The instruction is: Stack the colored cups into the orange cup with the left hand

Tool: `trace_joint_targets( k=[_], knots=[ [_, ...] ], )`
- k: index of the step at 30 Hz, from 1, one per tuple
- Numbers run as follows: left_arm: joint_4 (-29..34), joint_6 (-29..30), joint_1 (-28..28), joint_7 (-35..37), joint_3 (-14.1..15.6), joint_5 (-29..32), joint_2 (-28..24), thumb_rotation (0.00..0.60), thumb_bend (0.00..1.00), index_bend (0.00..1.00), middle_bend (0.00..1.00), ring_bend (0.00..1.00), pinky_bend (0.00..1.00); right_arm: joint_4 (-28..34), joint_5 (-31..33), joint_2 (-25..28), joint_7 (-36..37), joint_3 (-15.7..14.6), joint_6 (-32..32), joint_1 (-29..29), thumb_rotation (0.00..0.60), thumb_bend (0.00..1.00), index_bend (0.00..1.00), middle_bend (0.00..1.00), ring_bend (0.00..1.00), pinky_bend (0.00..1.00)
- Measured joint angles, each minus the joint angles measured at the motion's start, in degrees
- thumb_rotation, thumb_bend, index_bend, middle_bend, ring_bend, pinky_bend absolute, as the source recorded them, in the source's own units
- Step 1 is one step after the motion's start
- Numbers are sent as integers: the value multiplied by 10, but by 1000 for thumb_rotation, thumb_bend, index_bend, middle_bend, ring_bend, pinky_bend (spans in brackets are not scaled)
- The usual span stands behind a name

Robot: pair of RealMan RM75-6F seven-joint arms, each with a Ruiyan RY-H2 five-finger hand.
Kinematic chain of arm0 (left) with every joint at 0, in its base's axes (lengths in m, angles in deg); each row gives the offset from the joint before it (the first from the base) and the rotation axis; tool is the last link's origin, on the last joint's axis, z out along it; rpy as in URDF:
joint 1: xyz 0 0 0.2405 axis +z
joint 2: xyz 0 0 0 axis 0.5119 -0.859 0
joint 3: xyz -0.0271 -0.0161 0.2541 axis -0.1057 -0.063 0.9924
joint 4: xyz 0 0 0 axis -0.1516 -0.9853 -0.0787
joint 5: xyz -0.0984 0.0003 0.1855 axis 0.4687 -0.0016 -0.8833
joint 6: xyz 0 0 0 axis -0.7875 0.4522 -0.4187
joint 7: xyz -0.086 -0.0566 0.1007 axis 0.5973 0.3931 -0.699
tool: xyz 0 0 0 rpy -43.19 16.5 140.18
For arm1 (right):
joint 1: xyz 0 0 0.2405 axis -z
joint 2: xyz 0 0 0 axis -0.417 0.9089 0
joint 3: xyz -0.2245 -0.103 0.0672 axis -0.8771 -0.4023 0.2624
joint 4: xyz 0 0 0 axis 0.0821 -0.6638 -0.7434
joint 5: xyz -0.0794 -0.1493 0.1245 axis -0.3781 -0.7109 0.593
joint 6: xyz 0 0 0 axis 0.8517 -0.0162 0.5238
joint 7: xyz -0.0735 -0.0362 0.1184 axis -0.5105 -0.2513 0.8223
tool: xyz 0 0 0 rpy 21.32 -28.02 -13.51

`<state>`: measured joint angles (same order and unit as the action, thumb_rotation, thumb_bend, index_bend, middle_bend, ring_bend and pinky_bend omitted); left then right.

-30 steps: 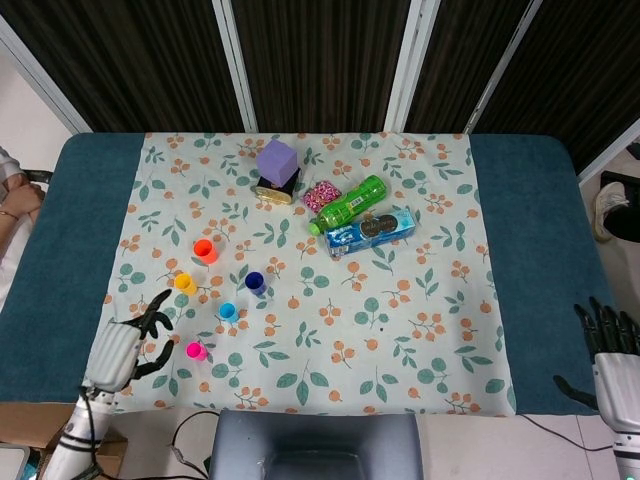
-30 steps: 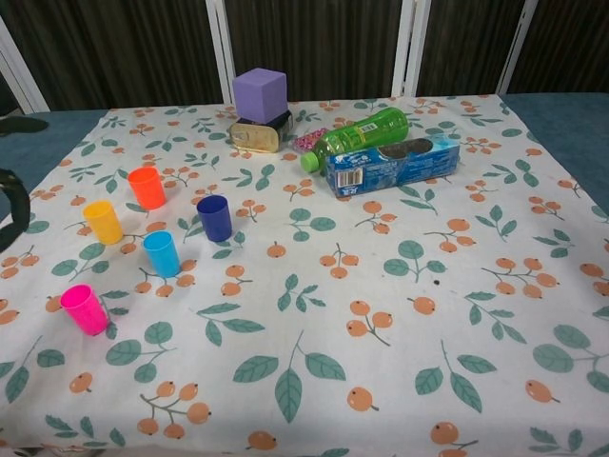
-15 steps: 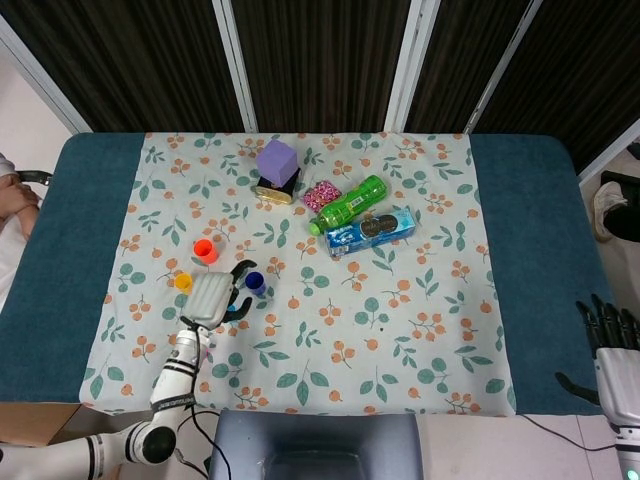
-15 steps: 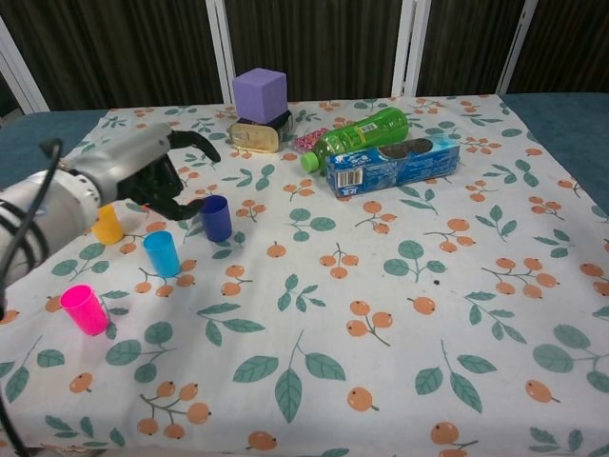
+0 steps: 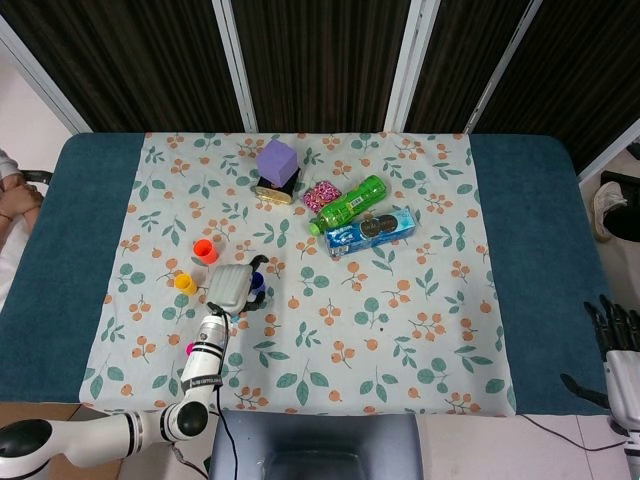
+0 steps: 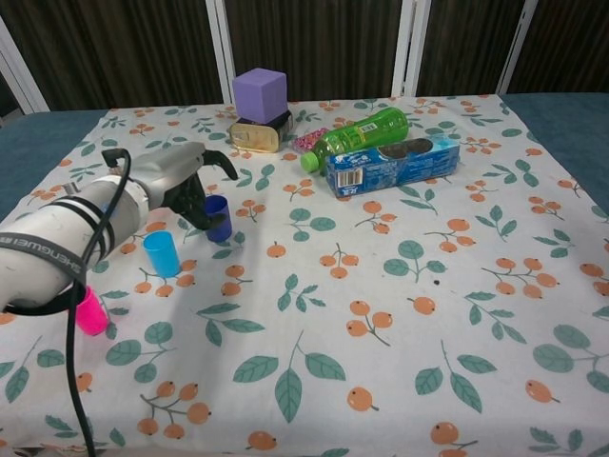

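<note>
Left hand (image 6: 190, 186) hovers around navy cup (image 6: 218, 217), mid-cloth.

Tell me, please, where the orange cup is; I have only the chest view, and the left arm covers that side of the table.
Observer: In the head view the orange cup stands upright on the cloth, just beyond the left hand and to its left, apart from it.
Operator: Thank you. Is the yellow cup anywhere near it?
Observer: Yes. The yellow cup stands upright left of the hand, a little nearer the robot than the orange one.
Operator: And where is the right hand, please?
Observer: The right hand is at the table's near right corner, far from the cups, fingers apart and holding nothing.
</note>
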<state>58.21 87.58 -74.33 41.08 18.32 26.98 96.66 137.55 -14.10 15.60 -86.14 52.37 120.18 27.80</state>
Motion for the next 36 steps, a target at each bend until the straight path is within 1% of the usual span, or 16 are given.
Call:
trace_joint_targets(
  k=[3, 8, 15, 21, 24, 28, 33, 36],
  knots=[
    [-8, -1, -4, 1, 5, 6, 2, 600, 351, 287, 1000, 1000, 1000, 0, -1, 1, 3, 0, 2, 1, 600, 229, 0, 0, 0, 0],
    [-27, 2, -10, 3, 11, 10, 5, 600, 350, 361, 1000, 1000, 1000, 0, -3, 3, 7, -2, 1, 1, 600, 229, 0, 0, 0, 0],
    [-43, 4, -15, 5, 20, 15, 6, 600, 350, 417, 1000, 1000, 1000, 1, -6, 7, 14, -5, -2, 1, 600, 229, 0, 0, 0, 0],
    [-46, 8, -18, 13, 21, 12, 4, 600, 341, 508, 1000, 1000, 1000, 2, -6, 8, 16, -5, -1, 1, 600, 229, 0, 0, 0, 0],
    [-44, 15, -18, 23, 17, 2, -1, 600, 337, 524, 1000, 1000, 1000, 2, -7, 9, 17, -5, -2, 1, 600, 229, 0, 0, 0, 0],
    [-32, 28, -19, 31, 5, -9, -20, 600, 337, 526, 1000, 1000, 1000, 2, -7, 11, 20, -6, -2, 1, 600, 229, 0, 0, 0, 0],
    [-23, 47, -20, 25, -13, -14, -59, 600, 339, 526, 1000, 1000, 1000, 2, -8, 14, 24, -6, -1, 2, 600, 229, 0, 0, 0, 0],
    [-23, 48, -18, 23, -20, -4, -82, 600, 340, 526, 1000, 1000, 1000, 3, -9, 15, 25, -7, 0, 2, 600, 229, 0, 0, 0, 0]
  ],
)
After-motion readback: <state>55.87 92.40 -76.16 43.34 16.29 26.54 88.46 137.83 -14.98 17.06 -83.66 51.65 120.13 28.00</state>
